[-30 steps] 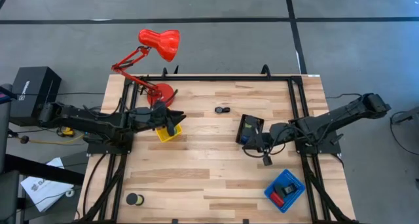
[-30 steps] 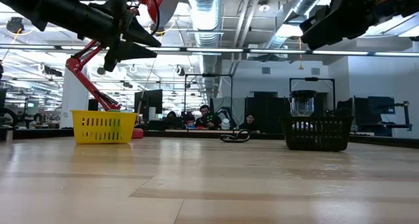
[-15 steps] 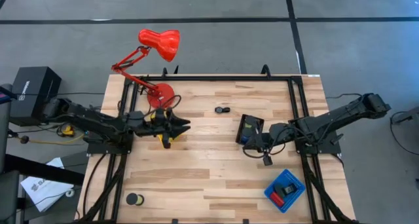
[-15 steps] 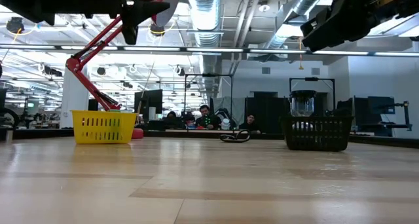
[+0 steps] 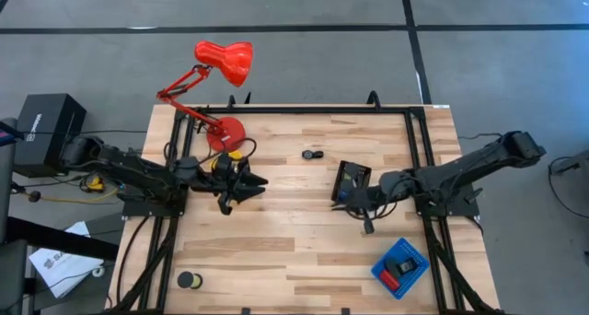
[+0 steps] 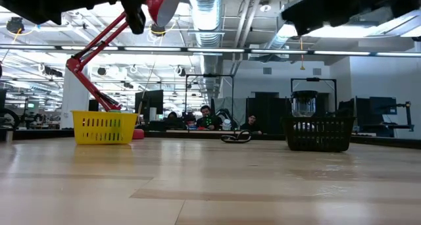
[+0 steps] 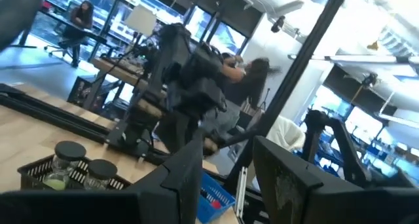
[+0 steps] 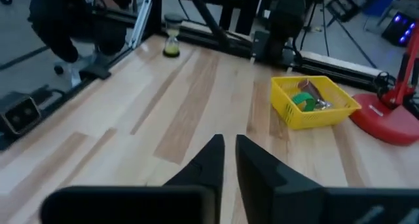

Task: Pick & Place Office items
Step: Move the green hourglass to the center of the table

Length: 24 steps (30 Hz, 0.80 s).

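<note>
Nearest the front edge, a black-capped sand timer stands loose on the table, and the blue tray already holds a few items, so we judge the task to be between a drop and the next pick. Mid-table, the left gripper hovers over the yellow tray, its fingers moderately apart and empty; a green piece lies in that tray. The right gripper, beside the black tray, is barely parted and holds nothing (only a slit shows). Farther off lies a small dark item; next we must descend squarely over one loose piece.
</note>
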### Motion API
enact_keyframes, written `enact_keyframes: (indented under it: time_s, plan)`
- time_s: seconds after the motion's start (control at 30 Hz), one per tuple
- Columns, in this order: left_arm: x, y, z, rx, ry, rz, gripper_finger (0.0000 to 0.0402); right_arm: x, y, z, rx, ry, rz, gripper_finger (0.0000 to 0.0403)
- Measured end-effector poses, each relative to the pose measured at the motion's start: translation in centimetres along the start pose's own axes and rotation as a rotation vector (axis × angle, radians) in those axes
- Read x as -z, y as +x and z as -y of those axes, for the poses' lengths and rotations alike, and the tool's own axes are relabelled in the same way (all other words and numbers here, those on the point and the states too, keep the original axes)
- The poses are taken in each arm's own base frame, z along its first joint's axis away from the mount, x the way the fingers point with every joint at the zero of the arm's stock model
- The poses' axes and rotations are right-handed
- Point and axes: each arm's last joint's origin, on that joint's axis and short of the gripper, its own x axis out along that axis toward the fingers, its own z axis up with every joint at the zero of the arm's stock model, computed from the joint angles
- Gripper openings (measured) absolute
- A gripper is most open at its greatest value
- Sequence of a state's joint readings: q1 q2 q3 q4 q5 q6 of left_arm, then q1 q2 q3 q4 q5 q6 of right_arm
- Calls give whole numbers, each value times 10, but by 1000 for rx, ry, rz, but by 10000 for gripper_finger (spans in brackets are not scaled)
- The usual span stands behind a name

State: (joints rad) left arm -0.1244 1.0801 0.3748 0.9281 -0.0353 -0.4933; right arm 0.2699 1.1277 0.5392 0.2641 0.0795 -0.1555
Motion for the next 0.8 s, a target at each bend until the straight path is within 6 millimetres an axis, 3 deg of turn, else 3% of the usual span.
enact_keyframes:
  time_s: [0.2, 0.37, 0.53, 0.7, 0.8]
  plan:
    - [-8, 2, 7, 52, 100, 27, 131, 7, 27, -1, 6, -32, -40, 82]
    - [-23, 16, 44, 161, 316, 49, 131, -2, 35, 1, 4, -33, -81, 103]
    - [-39, 35, 72, 22, 453, -125, 131, -4, 35, 1, -7, -36, -139, 109]
    - [-54, 40, 91, -93, 440, -334, 131, 1, 35, 0, -17, -10, -185, 109]
    - [-50, 37, 98, -113, 395, -373, 135, 3, 36, -1, -17, 49, -202, 109]
